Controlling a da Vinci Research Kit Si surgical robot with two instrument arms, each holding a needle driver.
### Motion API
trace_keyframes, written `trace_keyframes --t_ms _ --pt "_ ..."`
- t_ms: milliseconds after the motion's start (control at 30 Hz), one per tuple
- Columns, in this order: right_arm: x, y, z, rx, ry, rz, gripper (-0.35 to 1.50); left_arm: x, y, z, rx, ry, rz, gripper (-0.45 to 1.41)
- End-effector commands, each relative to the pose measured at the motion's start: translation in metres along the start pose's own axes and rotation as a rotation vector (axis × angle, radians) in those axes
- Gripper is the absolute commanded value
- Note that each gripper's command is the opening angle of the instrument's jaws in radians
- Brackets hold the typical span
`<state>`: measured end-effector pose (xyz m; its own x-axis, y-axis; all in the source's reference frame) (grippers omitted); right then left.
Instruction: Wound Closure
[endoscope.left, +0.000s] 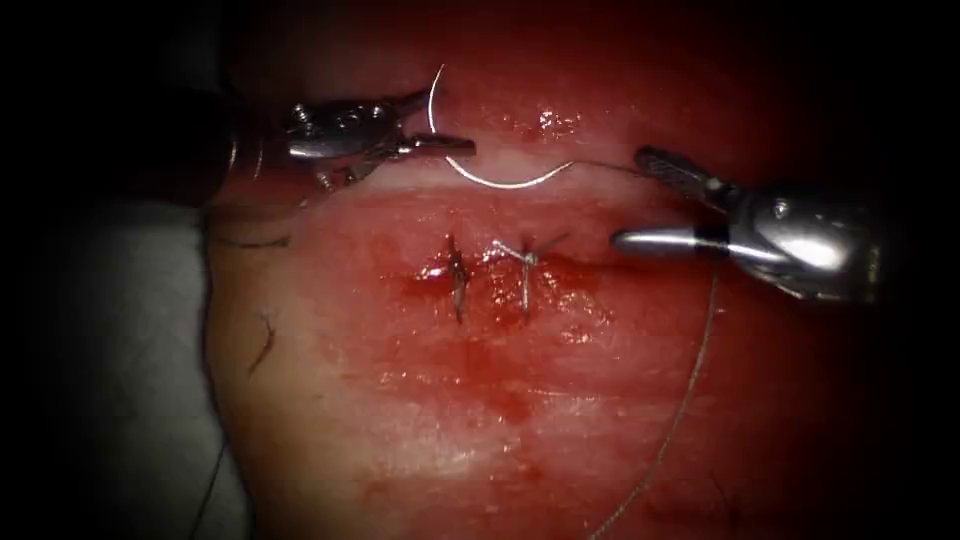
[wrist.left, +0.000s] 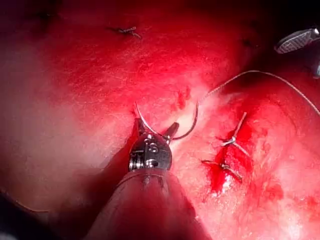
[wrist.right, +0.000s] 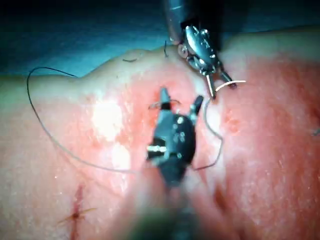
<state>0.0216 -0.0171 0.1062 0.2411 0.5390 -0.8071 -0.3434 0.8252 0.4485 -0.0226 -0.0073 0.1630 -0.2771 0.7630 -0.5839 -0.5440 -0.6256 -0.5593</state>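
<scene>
Left end effector (endoscope.left: 440, 145) has its jaws open around the curved needle's middle, clear above the tissue (endoscope.left: 420, 420); right end effector (endoscope.left: 645, 200) gapes empty, so regrasping seems next.

Around my working field everything falls into darkness at the edges. To my left lies a pale grey cloth (endoscope.left: 110, 330) beneath the lit area, dim and smooth. A bright light glares from above, leaving wet glints. Behind, from my right wrist, a dark teal backdrop (wrist.right: 75, 30).
</scene>
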Motion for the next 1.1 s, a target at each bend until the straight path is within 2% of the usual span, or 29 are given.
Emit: trace_keyframes --t_ms 33,67,100,133,167,333,433,567,767,800,833,900,1067,1100 --pt "-0.0007 -0.0006 0.0006 0.003 -0.001 0.002 0.91 -0.0008 0.0004 0.0008 -0.005 -0.002 -0.008 0.49" --pt "-0.0007 -0.0006 0.0007 0.002 0.0 0.002 0.91 -0.0006 0.0003 0.0008 -0.006 -0.002 -0.032 0.29" --pt "-0.0007 -0.0006 0.0007 0.002 0.0 0.002 0.91 -0.0006 0.0003 0.0008 -0.007 -0.003 -0.038 0.17" --pt "-0.0008 -0.0006 0.0007 0.002 0.0 0.002 0.91 -0.0005 0.0002 0.0007 -0.008 -0.003 -0.039 -0.05" --pt "-0.0008 -0.0007 0.0008 0.001 0.0 0.001 0.91 -0.0001 0.0002 0.0002 -0.017 0.002 -0.042 -0.45" --pt "-0.0008 -0.0009 0.0008 0.001 0.0 0.001 0.88 0.0008 0.0022 -0.003 -0.01 0.111 -0.013 -0.45" --pt "-0.0004 -0.0017 0.0008 0.003 0.012 0.063 0.88 0.0018 0.0047 -0.0042 0.059 0.163 0.061 -0.45" --pt "0.001 -0.003 0.0003 0.009 0.024 0.081 0.89 0.0051 0.0079 -0.0055 0.124 0.271 0.126 -0.45" --pt "0.0017 -0.0047 -0.0009 0.027 0.038 0.228 0.89 0.0075 0.01 -0.0067 0.223 0.375 0.175 -0.45" --pt "0.002 -0.0055 -0.0013 0.037 0.033 0.253 0.72 0.008 0.0109 -0.007 0.208 0.39 0.177 -0.45" --pt "0.002 -0.0055 -0.0013 0.037 0.033 0.253 0.72 0.008 0.0109 -0.007 0.208 0.39 0.177 -0.45" --pt "0.0026 -0.0061 -0.0019 0.049 0.018 0.268 0.49 0.0085 0.0123 -0.0076 0.208 0.387 0.18 -0.45" --pt "0.0033 -0.0072 -0.0024 0.058 0.027 0.409 0.41 0.0093 0.0144 -0.0082 0.246 0.43 0.205 -0.45" --pt "0.0032 -0.008 -0.0023 0.063 0.034 0.459 0.19 0.0093 0.0152 -0.0083 0.259 0.451 0.2 -0.45"
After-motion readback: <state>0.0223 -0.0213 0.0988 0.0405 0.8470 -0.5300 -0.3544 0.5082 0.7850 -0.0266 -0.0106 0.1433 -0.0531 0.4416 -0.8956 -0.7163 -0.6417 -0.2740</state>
